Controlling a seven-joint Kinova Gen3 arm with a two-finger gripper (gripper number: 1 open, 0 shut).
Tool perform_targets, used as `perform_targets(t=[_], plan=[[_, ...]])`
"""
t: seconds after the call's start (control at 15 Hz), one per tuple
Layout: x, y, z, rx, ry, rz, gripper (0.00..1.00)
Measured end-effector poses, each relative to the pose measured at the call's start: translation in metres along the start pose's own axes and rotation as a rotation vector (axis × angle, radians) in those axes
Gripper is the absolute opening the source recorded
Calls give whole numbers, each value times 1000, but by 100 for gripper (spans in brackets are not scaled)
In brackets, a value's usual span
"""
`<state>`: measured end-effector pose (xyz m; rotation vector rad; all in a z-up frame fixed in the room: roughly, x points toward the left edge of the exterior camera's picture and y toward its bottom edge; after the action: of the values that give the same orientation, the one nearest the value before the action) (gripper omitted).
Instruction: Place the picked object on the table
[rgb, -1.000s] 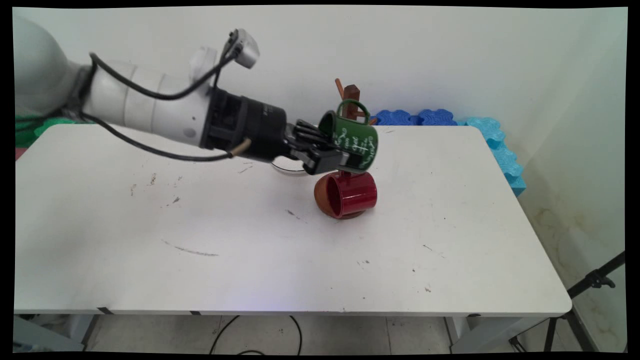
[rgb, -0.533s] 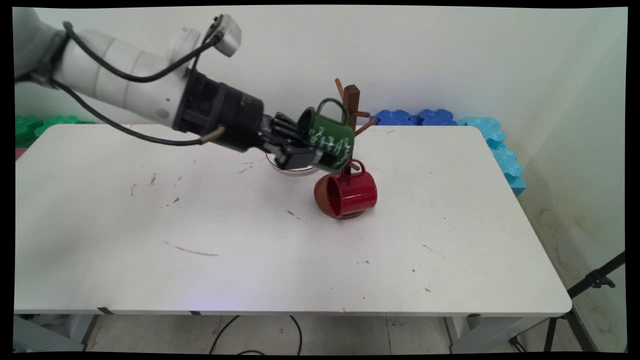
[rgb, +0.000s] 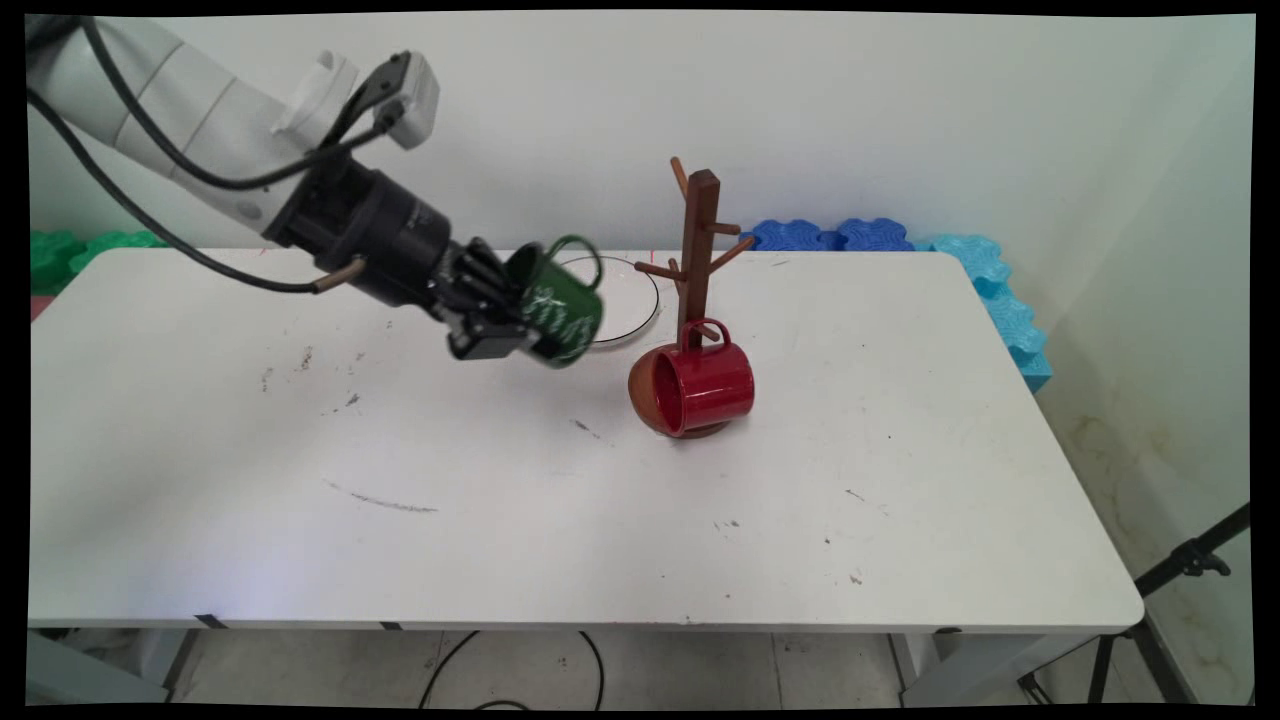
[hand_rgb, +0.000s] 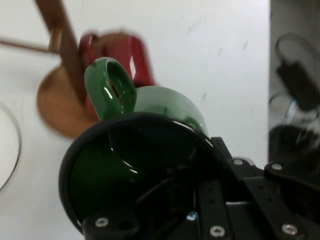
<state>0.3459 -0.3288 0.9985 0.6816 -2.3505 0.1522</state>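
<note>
While the arm (rgb: 200, 110) reaches in from the upper left and slopes downward to the right, the gripper (rgb: 490, 318) is held above the white table (rgb: 500, 520), left of the mug tree (rgb: 697, 270) and clear of it. Black cables (rgb: 150, 230) hang along the arm, and a small grey camera unit (rgb: 408, 85) sits on top of the wrist.

The jaws are closed on the rim wall of a green mug (rgb: 557, 312), one finger inside the mug and one outside, as the hand view shows (hand_rgb: 150, 165). The mug is tilted, with its mouth toward the wrist and its handle uppermost. It carries white lettering on its side. Its interior is dark, and nothing is seen in it in the hand view.

A white plate (rgb: 625, 300) with a thin dark rim lies flat on the table just behind the green mug, between the gripper and the mug tree.

A red mug (rgb: 700, 388) hangs by its handle from a low peg of the tree, lying sideways with its open mouth facing left. Nothing is seen inside it. It rests close above the tree's round base.

Count: two mugs (one green, one red), one mug tree, one white plate. Blue foam pieces (rgb: 900, 240) line the far right edge of the table, and green foam pieces (rgb: 70, 250) lie at the far left.
</note>
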Motion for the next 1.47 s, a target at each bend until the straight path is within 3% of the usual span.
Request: perform_targets(t=[0.4,0.8,1.13,1.47], plan=[[-9,-16,6,72,-183,54,0],[-20,-30,41,143,-350,146,0],[-27,-41,77,176,-411,191,0],[-33,-53,117,185,-438,218,0]])
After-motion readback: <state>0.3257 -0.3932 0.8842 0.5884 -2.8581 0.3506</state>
